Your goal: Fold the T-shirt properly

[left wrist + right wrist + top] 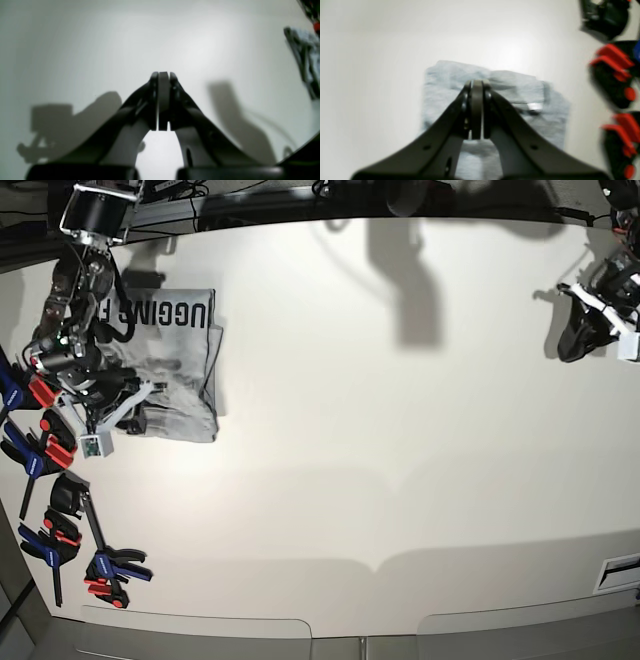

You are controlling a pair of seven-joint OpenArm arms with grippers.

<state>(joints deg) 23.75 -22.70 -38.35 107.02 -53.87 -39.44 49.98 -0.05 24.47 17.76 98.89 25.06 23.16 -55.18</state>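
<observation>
Left wrist view: we see the left gripper [163, 75] with its jaws pressed together, holding nothing, over the bare white table [100, 50]
Right wrist view: we see the right gripper [477, 83] squeezed tight too, above the folded T-shirt [440, 82]; we cannot tell if it touches the cloth; red and black clamps [615, 75] lie near
Base view: only here we read black letters "UGGING" on the T-shirt [180, 330], at the table's far left corner

Robotics lab — white worktable [400, 430], red-black bar clamps [60, 440] along edge.
</observation>
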